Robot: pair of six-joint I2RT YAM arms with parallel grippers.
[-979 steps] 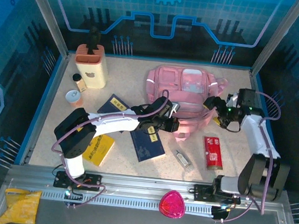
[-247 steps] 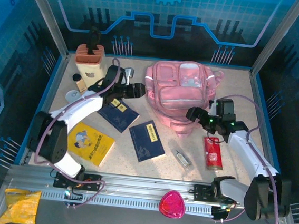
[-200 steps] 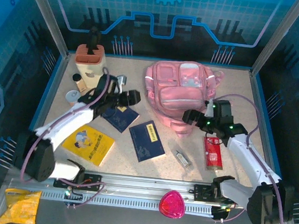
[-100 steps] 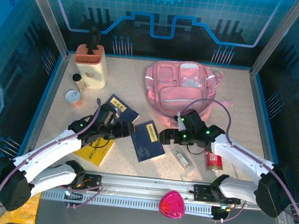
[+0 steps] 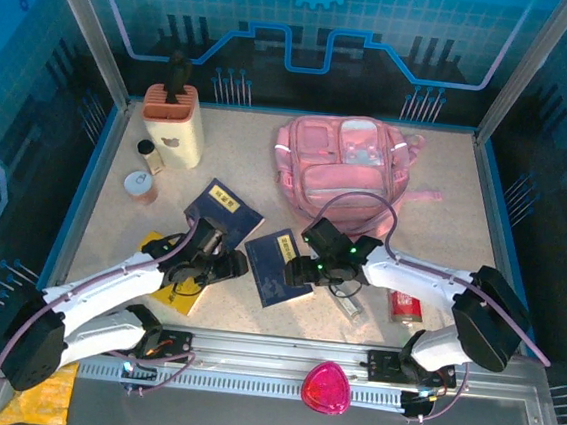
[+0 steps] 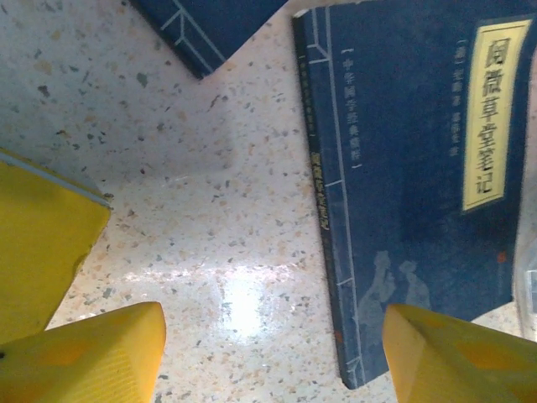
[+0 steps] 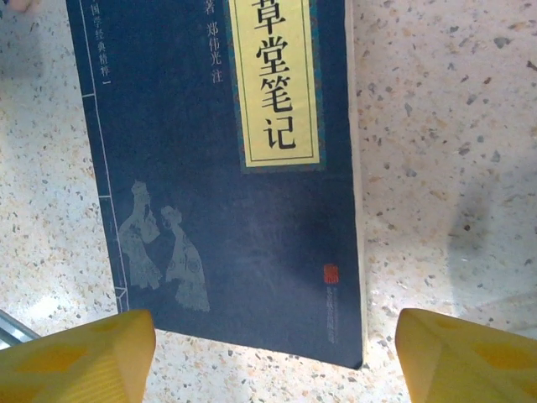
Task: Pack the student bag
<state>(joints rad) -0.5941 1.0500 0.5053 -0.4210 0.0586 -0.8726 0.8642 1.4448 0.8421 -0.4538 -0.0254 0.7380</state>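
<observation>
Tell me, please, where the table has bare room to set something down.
Bare table lies right of the student bag, and between the bag and the holder. The near middle is crowded: far blue book, near blue book, yellow book, small bottle and red box, with the left gripper and right gripper there.

Your right gripper (image 7: 273,361) stands spread, yellow fingertips (image 7: 75,357) at seven and five o'clock; a dark blue book (image 7: 218,210) lies flat toward twelve on the table (image 7: 436,126).
</observation>
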